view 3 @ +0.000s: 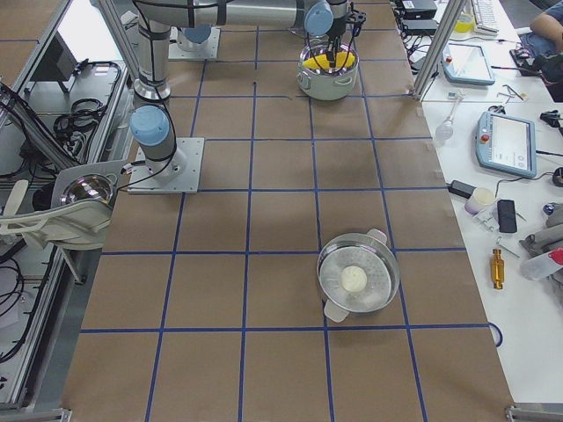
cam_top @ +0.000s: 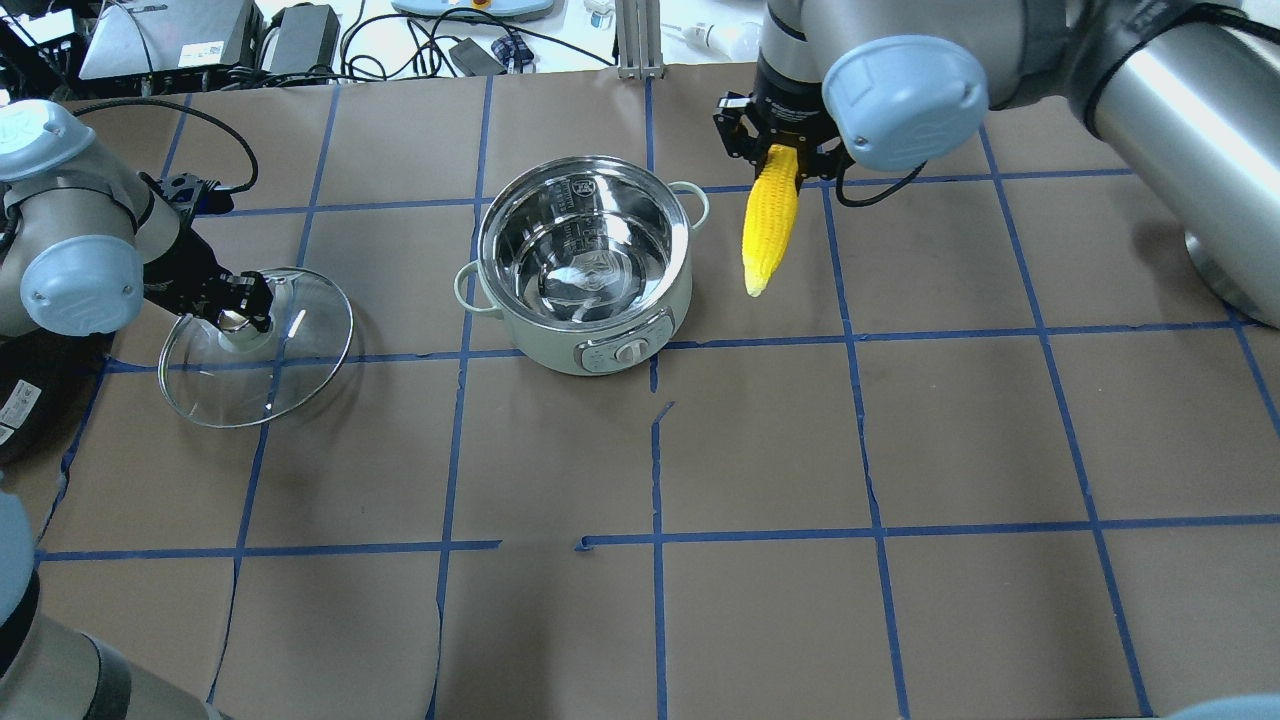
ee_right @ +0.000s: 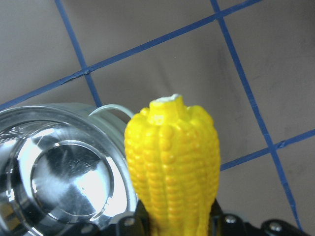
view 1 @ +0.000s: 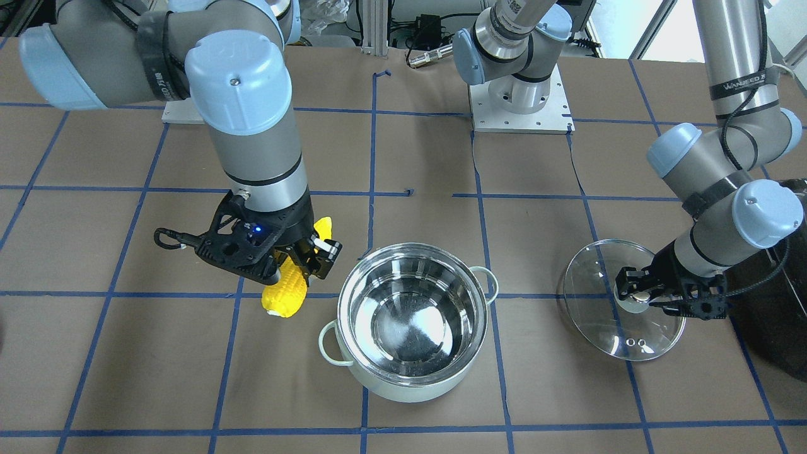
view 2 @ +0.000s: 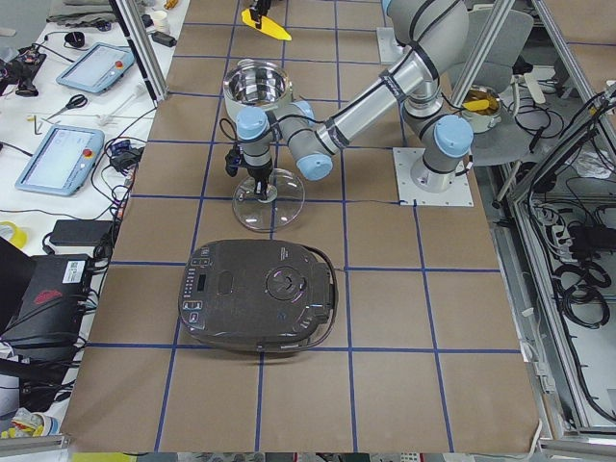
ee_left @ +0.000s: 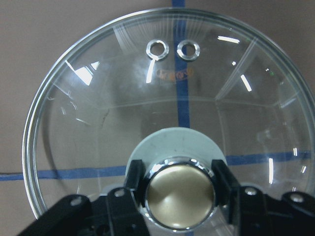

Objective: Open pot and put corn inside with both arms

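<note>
Carrying step: lid is off, corn not in yet. Round pale mint-green pot with shiny steel interior (view 1: 410, 386) sits open and empty on the brown-paper table with blue tape grid (view 1: 567, 410).

Left gripper (view 1: 637, 296) is pinched on the beige knob (ee_left: 179, 194) of the clear glass lid (view 1: 596, 331). Lid is well off to the robot's left of the pot. Can't tell if its rim rests on the paper or hangs just above.

Right gripper (view 1: 300, 255) is clamped around the middle of the bright yellow tapered corn cob (cam_top: 770, 225). Cob is held roughly level just beside the pot on the robot's right, outside the rim. Right wrist view has the cob over bare paper, pot mouth off to one side.

Next, my read: shift the right arm toward the pot until the cob is over the steel bowl, then lower and release. Cob looks shorter than the pot is wide, so it should fit inside lying flat. Left arm only needs the lid out of that path.
</note>
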Tool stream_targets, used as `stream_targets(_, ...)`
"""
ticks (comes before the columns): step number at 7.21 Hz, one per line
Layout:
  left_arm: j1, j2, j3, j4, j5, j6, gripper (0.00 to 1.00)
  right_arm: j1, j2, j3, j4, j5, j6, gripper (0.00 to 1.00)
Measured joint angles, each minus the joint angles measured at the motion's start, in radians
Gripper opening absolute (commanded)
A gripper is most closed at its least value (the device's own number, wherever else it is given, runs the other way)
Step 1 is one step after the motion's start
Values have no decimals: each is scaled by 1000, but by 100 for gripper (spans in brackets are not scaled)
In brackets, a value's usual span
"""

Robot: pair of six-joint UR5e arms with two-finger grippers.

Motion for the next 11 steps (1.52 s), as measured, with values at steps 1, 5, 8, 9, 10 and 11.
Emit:
stream_targets(1,-1,-1,-5,2,0,0,94,40,10,-19,-7,2,29,0)
stream_targets(5,-27,42,-2,-4,5,-6,100,131,119,-83,-107,2,9,0)
stream_targets(8,-94,165,18,-80,15,-46,100,142,172,-90,-165,2,-60,55)
stream_targets(9,-118,216,45,-153,16,-73,100,142,194,-89,-210,2,-69,100)
stream_targets(10,-144,267,78,-241,16,-109,100,142,210,-86,-244,3,-72,100)
stream_targets(11,-175,319,108,-330,17,-165,100,142,214,-84,-258,3,-74,100)
